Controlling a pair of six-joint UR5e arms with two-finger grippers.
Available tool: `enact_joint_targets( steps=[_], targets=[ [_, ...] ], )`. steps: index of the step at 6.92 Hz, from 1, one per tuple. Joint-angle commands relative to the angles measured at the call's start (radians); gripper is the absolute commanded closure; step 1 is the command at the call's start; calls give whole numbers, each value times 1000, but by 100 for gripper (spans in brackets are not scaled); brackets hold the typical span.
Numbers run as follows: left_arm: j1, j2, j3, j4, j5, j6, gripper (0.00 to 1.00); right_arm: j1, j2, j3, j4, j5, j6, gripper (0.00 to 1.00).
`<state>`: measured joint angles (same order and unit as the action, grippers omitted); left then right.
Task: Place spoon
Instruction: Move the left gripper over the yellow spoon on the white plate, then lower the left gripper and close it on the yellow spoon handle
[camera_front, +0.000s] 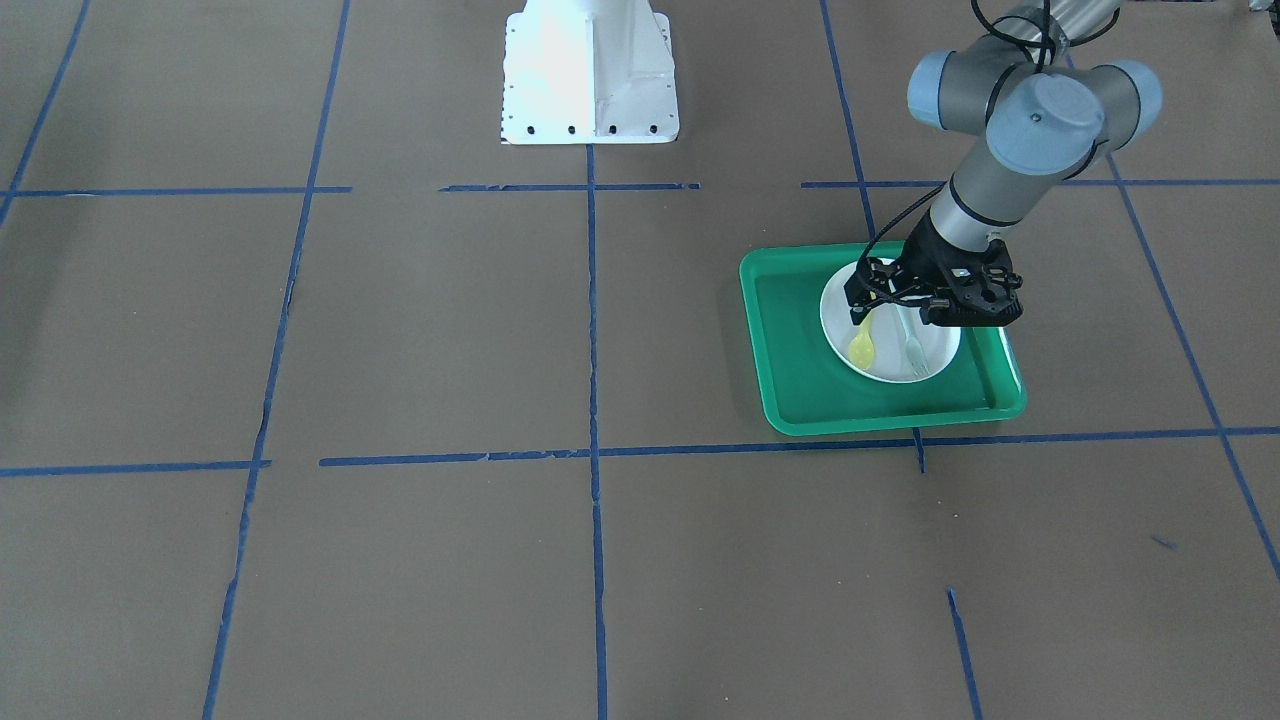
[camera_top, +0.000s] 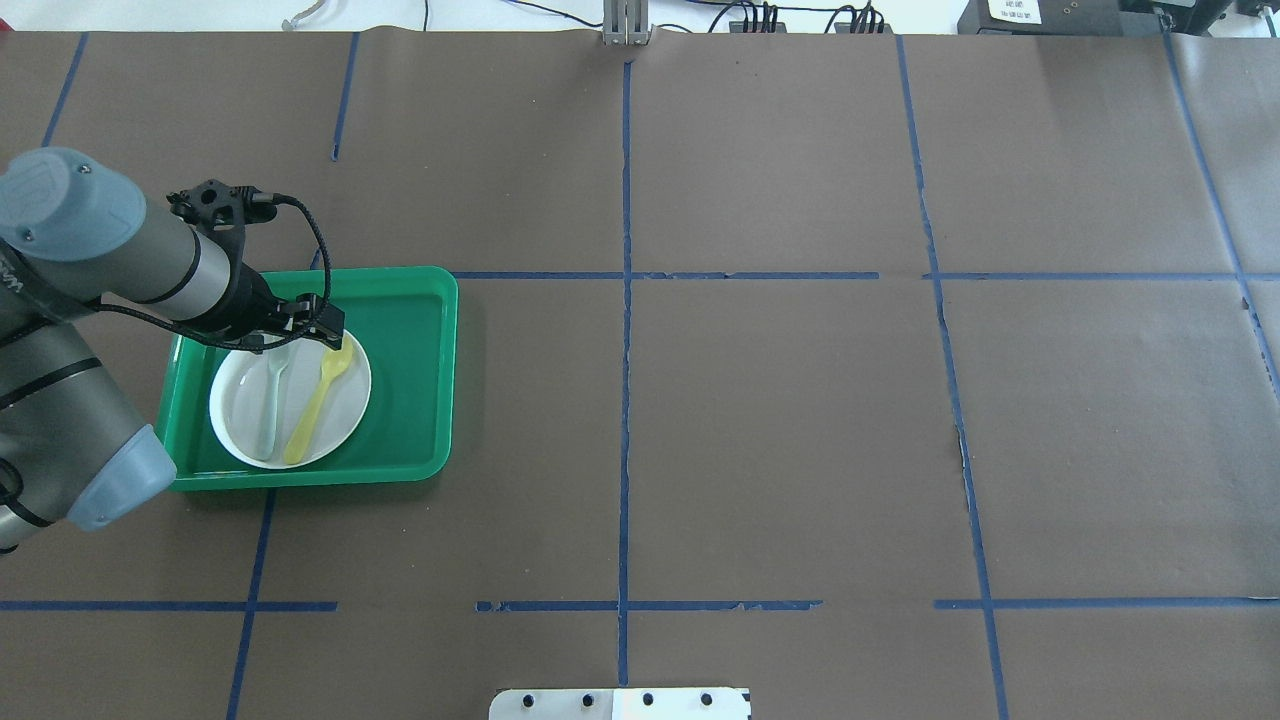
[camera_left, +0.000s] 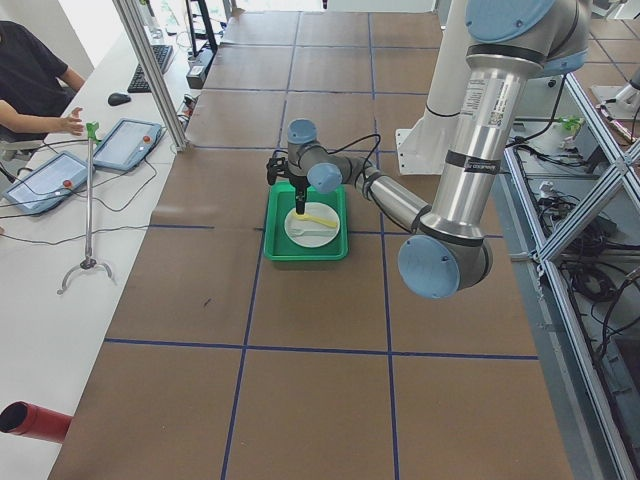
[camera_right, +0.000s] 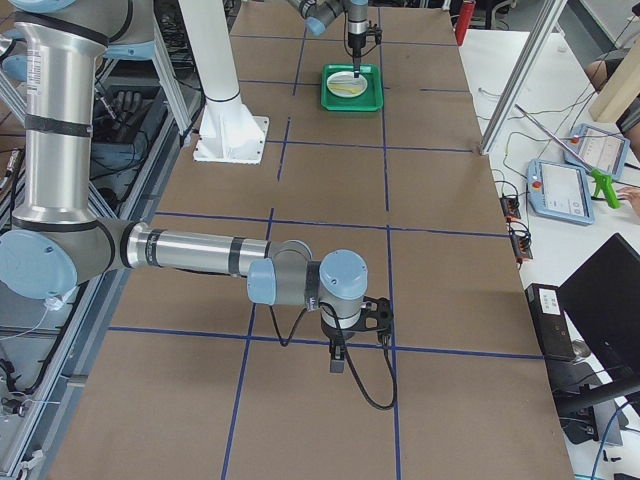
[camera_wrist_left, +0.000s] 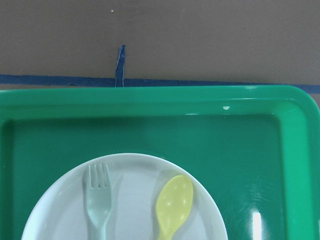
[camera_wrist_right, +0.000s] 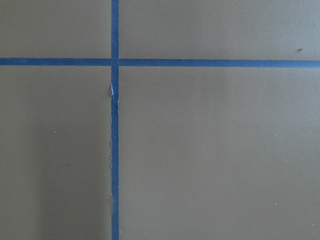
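The yellow spoon lies flat on the white plate in the green tray, bowl away from the robot. It also shows in the front view and in the left wrist view. A pale grey-green fork lies beside it. My left gripper hangs low over the spoon's neck, near its bowl, and looks open, with the spoon resting on the plate. My right gripper shows only in the right side view, over bare table far from the tray; I cannot tell its state.
The tray sits on the brown table cover on the robot's left side, between blue tape lines. The robot's white base plate stands at the table's middle edge. An operator's desk with tablets lies beyond the far side.
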<state>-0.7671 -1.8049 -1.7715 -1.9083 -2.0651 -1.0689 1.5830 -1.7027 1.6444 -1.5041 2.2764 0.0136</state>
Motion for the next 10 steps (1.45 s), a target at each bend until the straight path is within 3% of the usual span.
enact_joint_targets(
  steps=[1,2,10],
  targets=[
    [41,10,32,-60,17,-42,15,0,0,0,-1,0,0,0],
    [48,10,33,-58,17,-42,22,0,0,0,-1,0,0,0],
    [86,2,80,-57,17,-34,29,0,0,0,-1,0,0,0]
  ],
)
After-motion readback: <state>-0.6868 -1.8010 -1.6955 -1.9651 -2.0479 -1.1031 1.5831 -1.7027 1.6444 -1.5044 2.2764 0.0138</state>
